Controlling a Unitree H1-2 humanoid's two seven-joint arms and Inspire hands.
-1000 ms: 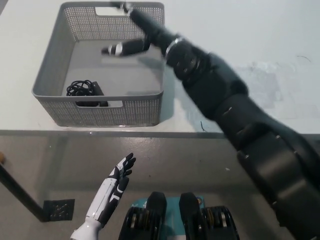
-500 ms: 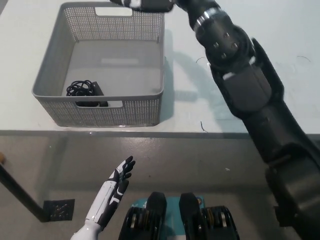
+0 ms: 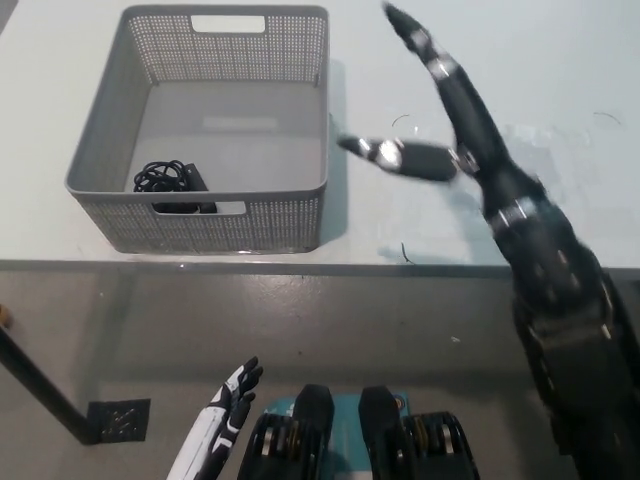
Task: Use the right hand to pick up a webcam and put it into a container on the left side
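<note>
Webcam, small, black and boxy with its thin cable bunched in loops beside it (image 3: 172, 182), lies on the floor of the grey perforated plastic basket (image 3: 110, 120), in the near left corner, so by the look of things the task's main step is done. From the fingers (image 3: 425, 48) outward: the black right hand (image 3: 455, 125) is spread wide and holds nothing, long fingers pointing to the far side and one digit stuck out leftward toward the basket. It hangs over bare white table (image 3: 560, 80) just right of the basket, apart from its wall. Behind it the black arm runs down to the near right. The basket's walls are fine mesh with a cut-out handle slot at each end; its floor is smooth and matte. The white left hand (image 3: 228, 400) rests low at the near left, below the table edge, fingers loosely apart and empty.
</note>
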